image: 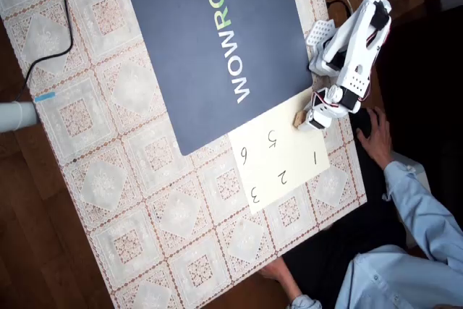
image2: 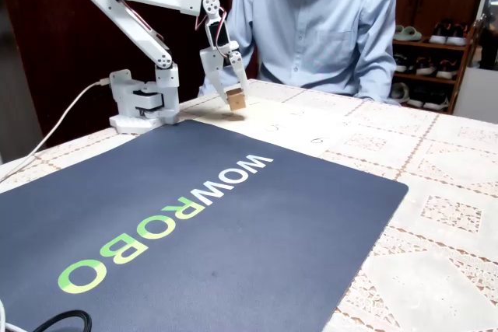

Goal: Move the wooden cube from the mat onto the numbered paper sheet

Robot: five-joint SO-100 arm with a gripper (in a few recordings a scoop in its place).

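The table (image: pixel 130 200), covered by a lace-patterned tablecloth (image2: pixel 436 215), carried the dark navy mat (image: pixel 217 41) with its WOWROB lettering across its middle, and the smaller numbered paper sheet (image: pixel 278 161) lay at the mat's corner, near the table edge where a person (image2: pixel 319 21) sat. In the overhead view the sheet's upper corner was tucked against the mat's lower right corner. The white arm (image2: pixel 148 5) reached down from its base at the table's edge, and its gripper (image: pixel 307 115) was closed on the wooden cube (image: pixel 298 116), which sat pinched between the fingers. In the fixed view the cube (image2: pixel 236 99) hung just above the sheet's near edge, apparently clear of the paper, though contact could not be ruled out. The relation that mattered was vertical: the cube already stood over the sheet's corner nearest the arm, with the written numbers lying farther out across the paper, so the coming move seemed to be a short lowering and release.
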